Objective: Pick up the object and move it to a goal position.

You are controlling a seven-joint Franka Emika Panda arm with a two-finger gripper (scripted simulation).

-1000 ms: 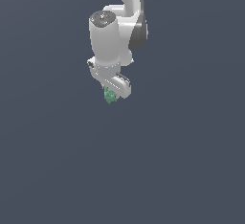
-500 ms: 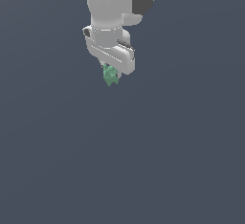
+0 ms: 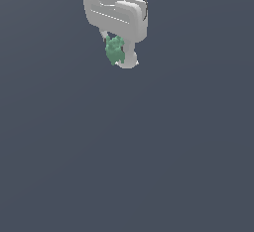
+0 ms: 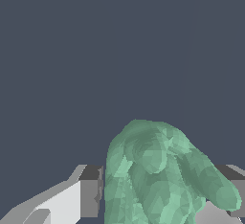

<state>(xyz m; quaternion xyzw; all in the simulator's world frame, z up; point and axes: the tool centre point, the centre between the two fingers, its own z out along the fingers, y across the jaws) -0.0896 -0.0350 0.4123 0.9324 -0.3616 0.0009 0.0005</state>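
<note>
I see the white arm hanging in the upper middle of the exterior view, its pincer (image 3: 120, 57) pointing down against a plain dark grey-blue backdrop. The pincer is clamped on the green object (image 3: 114, 49), which sits between the fingers just under the white hand body, lifted well clear of anything below. On my wrist feed the object (image 4: 158, 175) fills the lower middle of the frame, lumpy and bumpy, with a dark-padded fingertip (image 4: 90, 192) pressed at one flank and the other fingertip (image 4: 235, 189) showing at its far side.
</note>
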